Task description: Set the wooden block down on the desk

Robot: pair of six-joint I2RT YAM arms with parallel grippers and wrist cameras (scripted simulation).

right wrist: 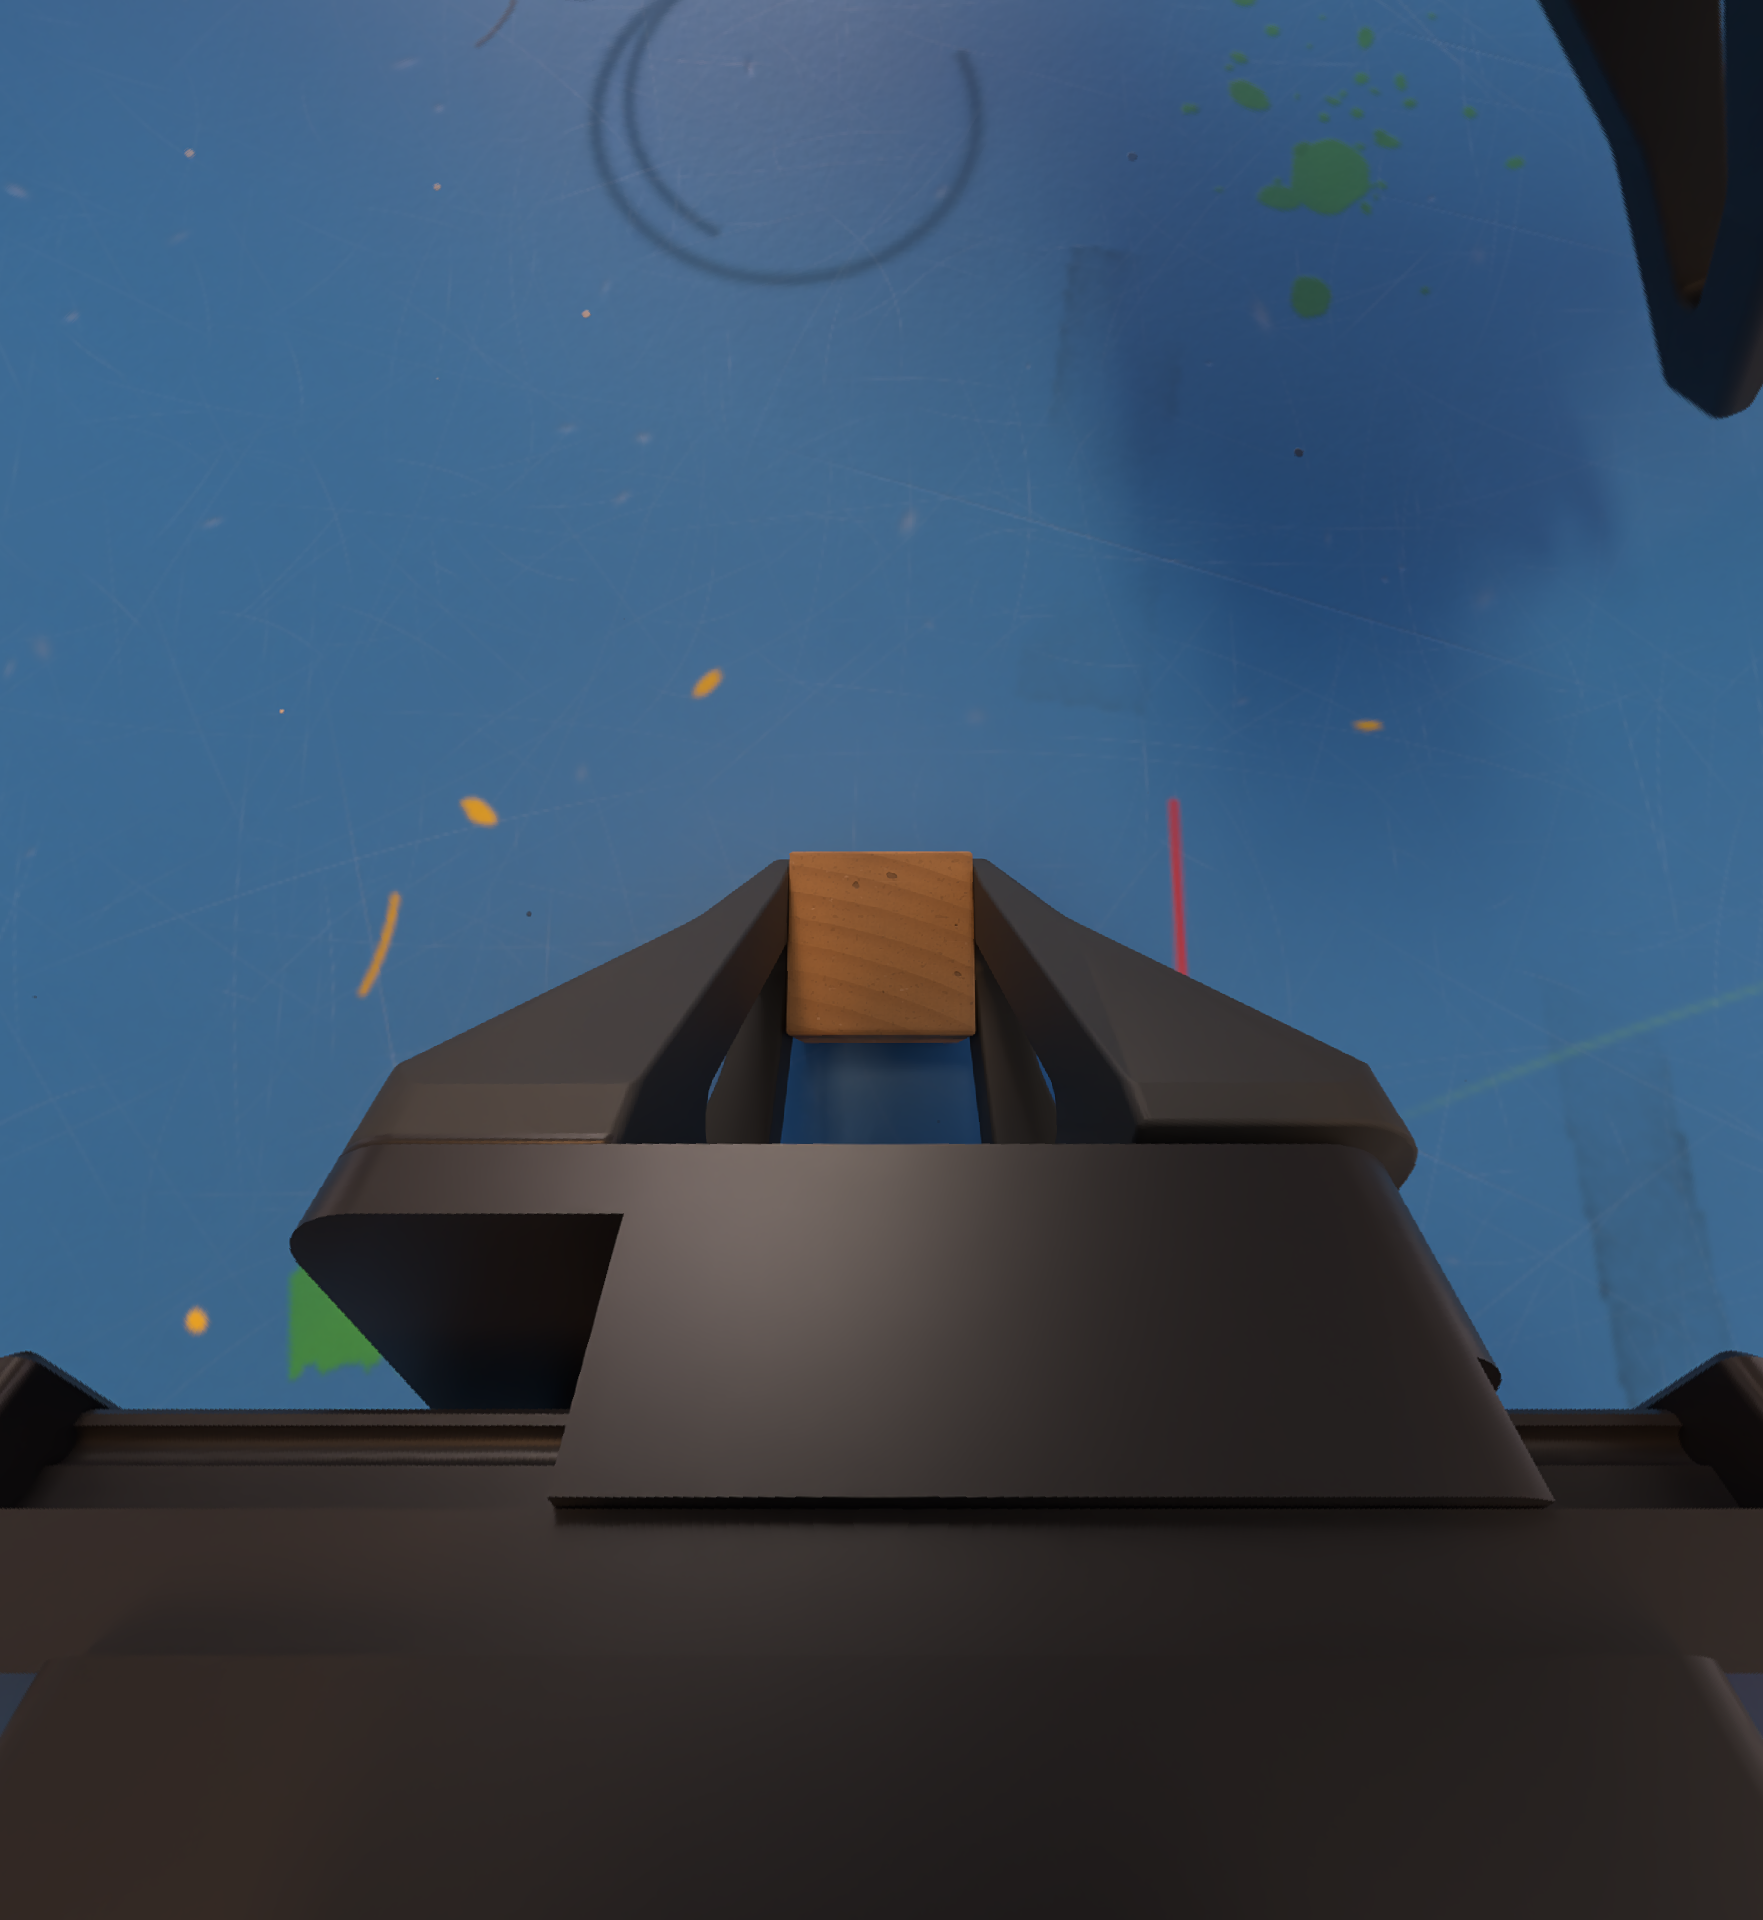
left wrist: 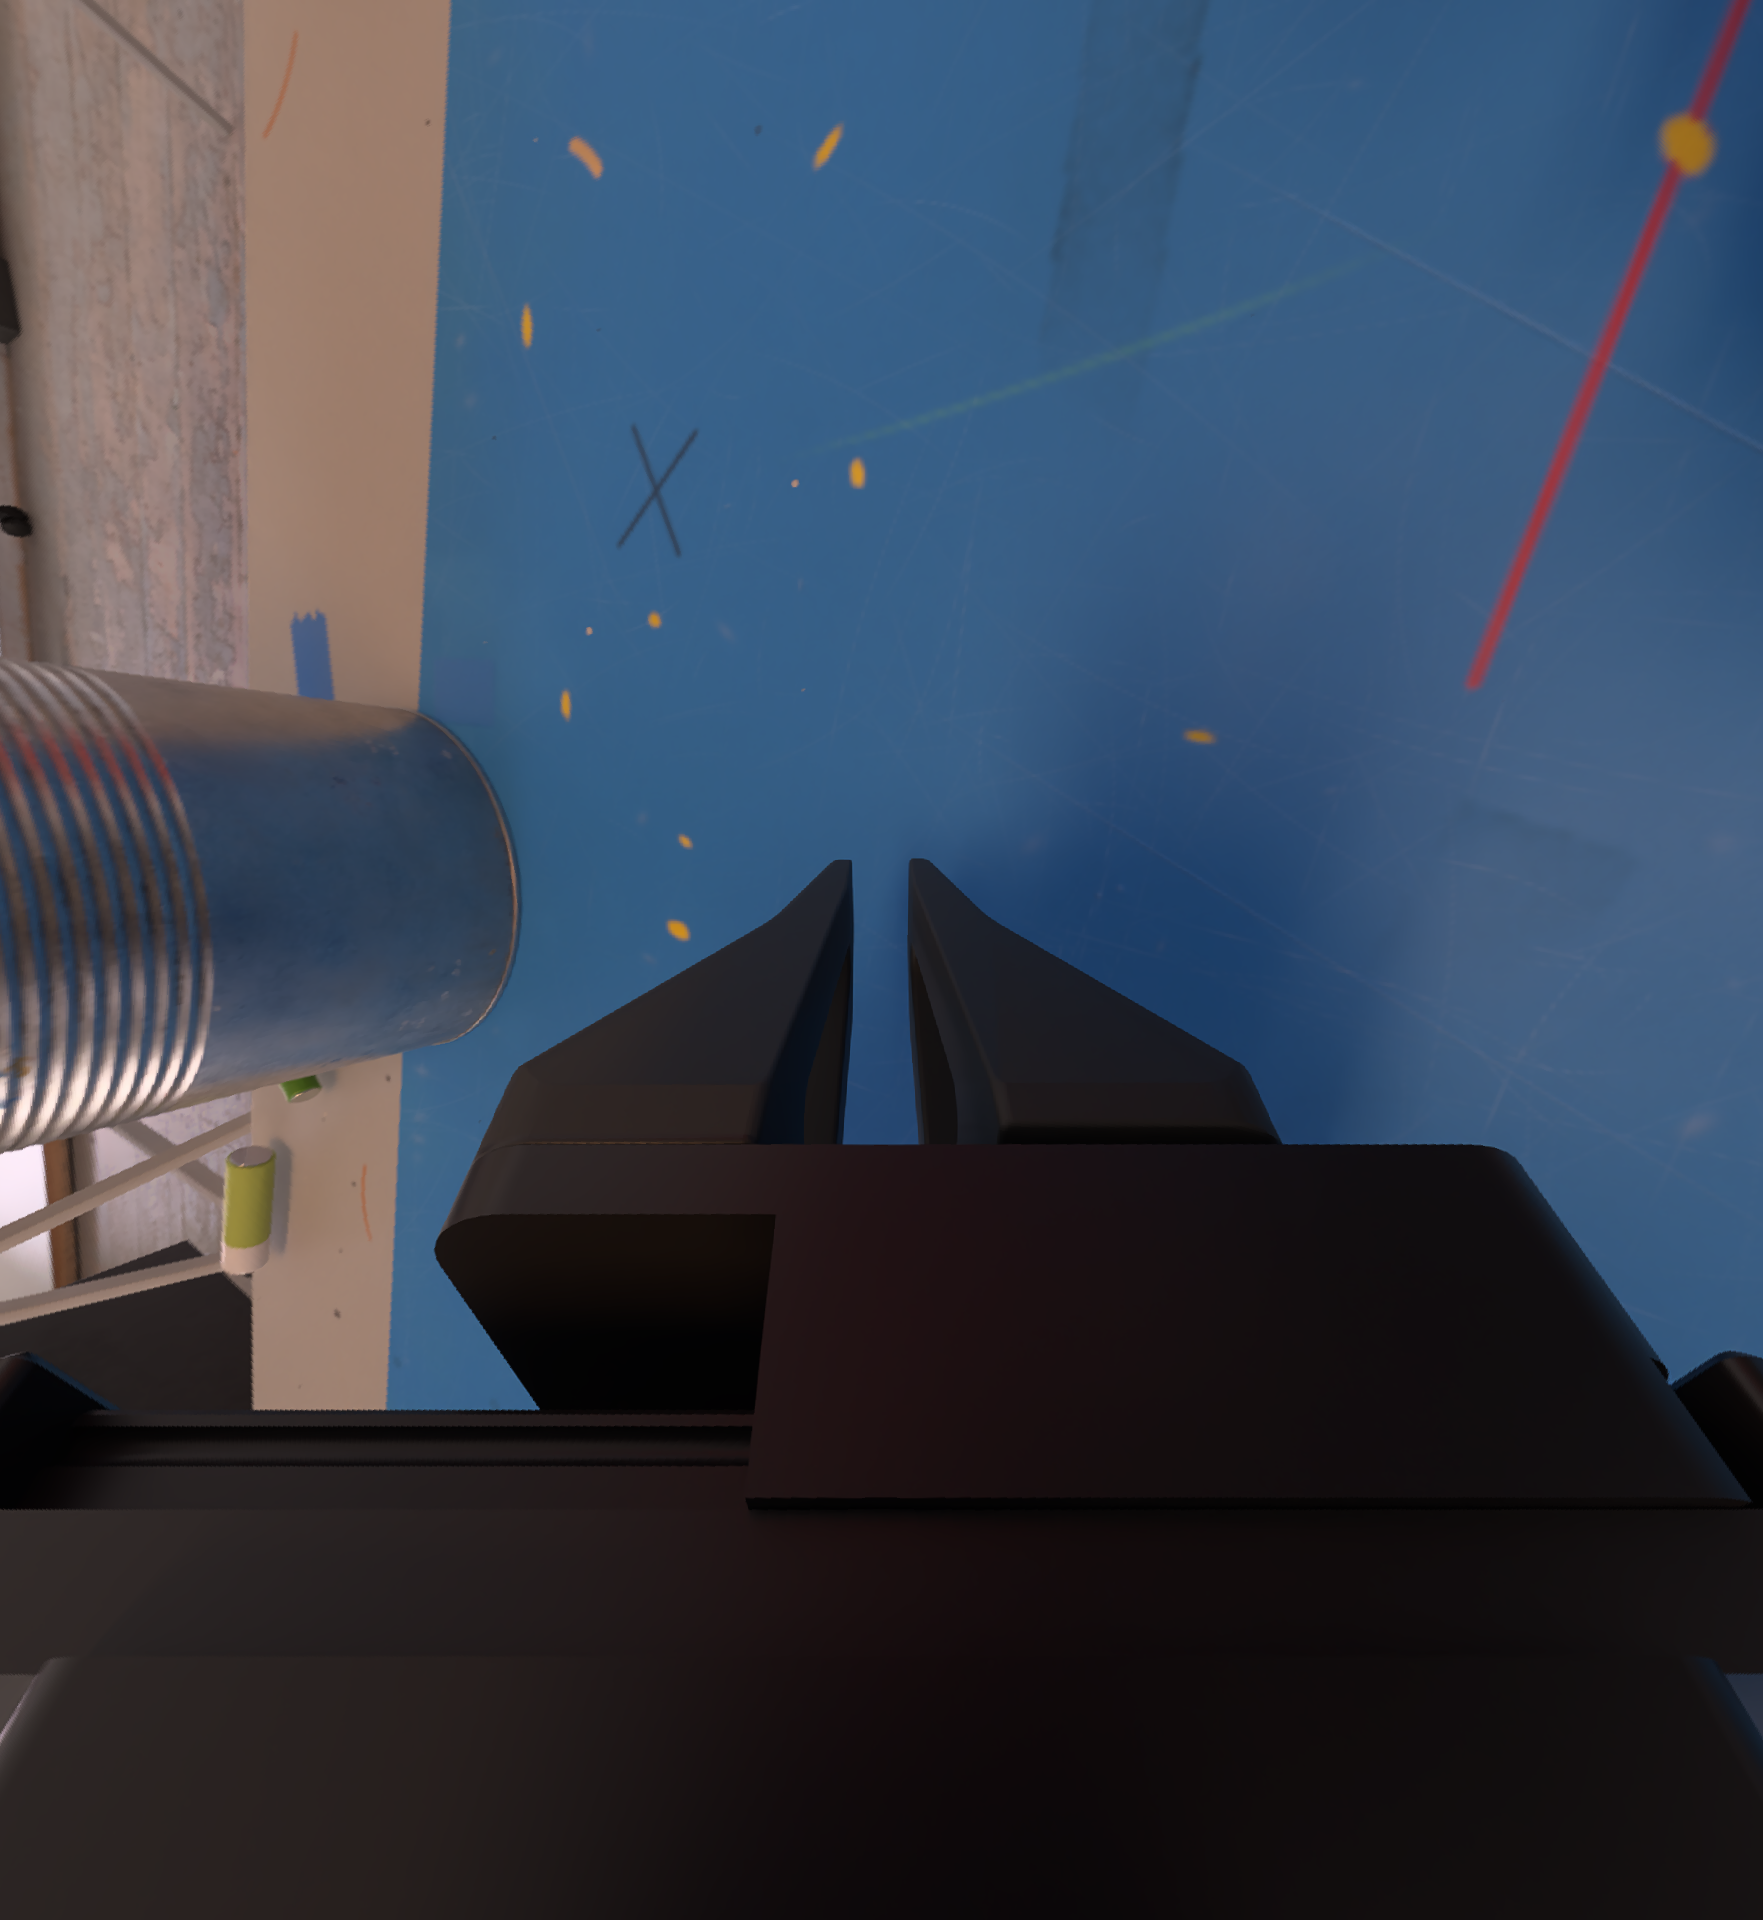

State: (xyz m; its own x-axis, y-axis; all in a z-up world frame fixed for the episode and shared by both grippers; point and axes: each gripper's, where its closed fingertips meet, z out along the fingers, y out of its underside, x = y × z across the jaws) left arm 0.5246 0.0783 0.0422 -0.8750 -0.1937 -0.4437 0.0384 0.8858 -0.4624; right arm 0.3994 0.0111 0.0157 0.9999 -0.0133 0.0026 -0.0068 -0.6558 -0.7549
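Observation:
A small wooden block (right wrist: 880,943) with visible grain sits between the tips of my right gripper (right wrist: 880,862), which is shut on it and holds it above the blue desk mat (right wrist: 441,520). Both black fingers press its sides. My left gripper (left wrist: 880,864) is empty, its fingers nearly together with a thin gap, above the blue mat (left wrist: 1064,520). The wooden block does not show in the left wrist view.
A ribbed metal can (left wrist: 181,894) stands at the mat's left edge close to my left gripper. A green and white battery (left wrist: 249,1208) lies on the tan desk strip (left wrist: 337,312). The other arm's dark part (right wrist: 1718,187) shows at the top right of the right wrist view.

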